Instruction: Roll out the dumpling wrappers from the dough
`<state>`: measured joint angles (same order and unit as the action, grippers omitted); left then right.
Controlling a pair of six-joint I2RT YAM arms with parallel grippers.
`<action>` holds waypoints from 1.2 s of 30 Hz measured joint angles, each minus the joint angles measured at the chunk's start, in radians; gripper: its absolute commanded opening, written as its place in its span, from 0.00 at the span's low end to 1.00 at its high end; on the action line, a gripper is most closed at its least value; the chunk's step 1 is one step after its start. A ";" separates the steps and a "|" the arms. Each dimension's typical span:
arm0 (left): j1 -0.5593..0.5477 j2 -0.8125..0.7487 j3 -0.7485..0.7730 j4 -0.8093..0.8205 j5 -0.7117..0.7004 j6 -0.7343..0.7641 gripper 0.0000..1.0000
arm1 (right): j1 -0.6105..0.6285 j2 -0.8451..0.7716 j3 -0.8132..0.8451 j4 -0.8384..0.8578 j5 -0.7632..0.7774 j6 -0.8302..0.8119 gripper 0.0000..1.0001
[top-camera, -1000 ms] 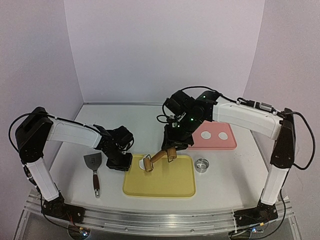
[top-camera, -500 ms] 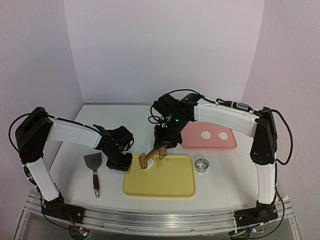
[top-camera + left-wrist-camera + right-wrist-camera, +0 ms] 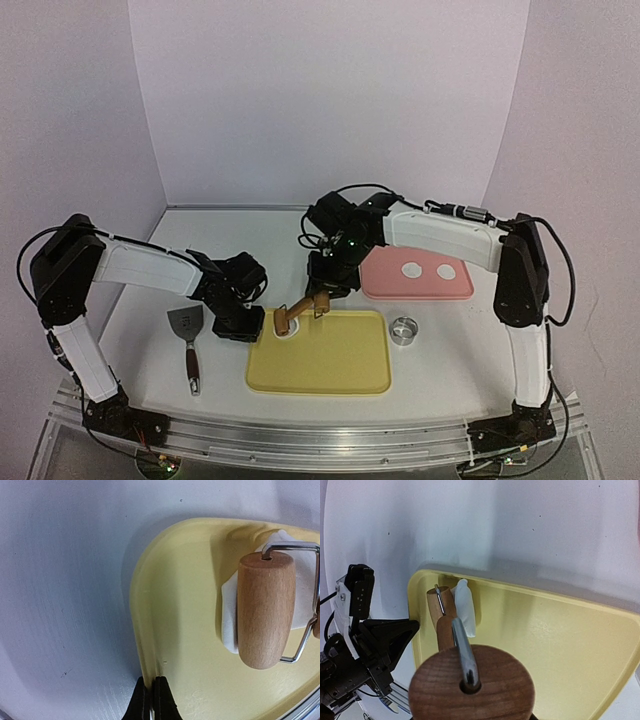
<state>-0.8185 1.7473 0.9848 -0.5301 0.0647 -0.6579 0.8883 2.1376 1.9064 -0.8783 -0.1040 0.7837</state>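
A white dough piece (image 3: 229, 611) lies in the far left corner of the yellow tray (image 3: 330, 365). The wooden roller (image 3: 265, 609) rests on top of it and covers most of it. My right gripper (image 3: 323, 297) is shut on the roller's wooden handle (image 3: 472, 682), reaching in from the tray's far side. At the tray's left rim (image 3: 142, 645) my left gripper (image 3: 150, 696) is shut, pinching it. Two round white dumpling wrappers (image 3: 410, 270) (image 3: 446, 271) lie on the pink tray (image 3: 385, 285). In the right wrist view the dough (image 3: 466, 607) shows beside the roller (image 3: 439, 609).
A metal ring cutter (image 3: 404, 330) stands right of the yellow tray. A spatula (image 3: 187, 335) with a dark handle lies left of my left gripper. The pink tray sits at the back right, close behind my right arm.
My right gripper carried the roller to the left, onto the dough in the tray's far left corner. The left arm has stayed in place on the rim.
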 measured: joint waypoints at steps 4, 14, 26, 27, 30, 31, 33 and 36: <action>0.000 -0.015 -0.024 0.029 0.000 -0.005 0.00 | -0.003 -0.059 -0.111 0.071 0.006 0.039 0.00; 0.000 -0.023 -0.038 0.046 -0.002 -0.006 0.00 | -0.011 -0.137 -0.259 0.170 0.018 0.085 0.00; 0.000 -0.026 -0.045 0.055 -0.002 -0.006 0.00 | -0.047 -0.206 -0.399 0.265 -0.014 0.109 0.00; 0.000 -0.026 -0.045 0.056 -0.002 -0.006 0.00 | -0.049 -0.210 -0.407 0.270 -0.016 0.110 0.00; 0.000 -0.026 -0.045 0.056 -0.002 -0.006 0.00 | -0.059 -0.227 -0.436 0.286 -0.020 0.113 0.00; 0.000 -0.026 -0.045 0.056 -0.002 -0.006 0.00 | -0.063 -0.233 -0.447 0.291 -0.023 0.113 0.00; 0.000 -0.026 -0.045 0.056 -0.002 -0.006 0.00 | -0.069 -0.242 -0.462 0.298 -0.026 0.115 0.00; 0.000 -0.026 -0.045 0.056 -0.002 -0.006 0.00 | -0.078 -0.251 -0.475 0.301 -0.032 0.116 0.00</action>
<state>-0.8185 1.7214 0.9401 -0.4740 0.0631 -0.6636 0.8104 1.8870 1.4315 -0.5777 -0.1356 0.8997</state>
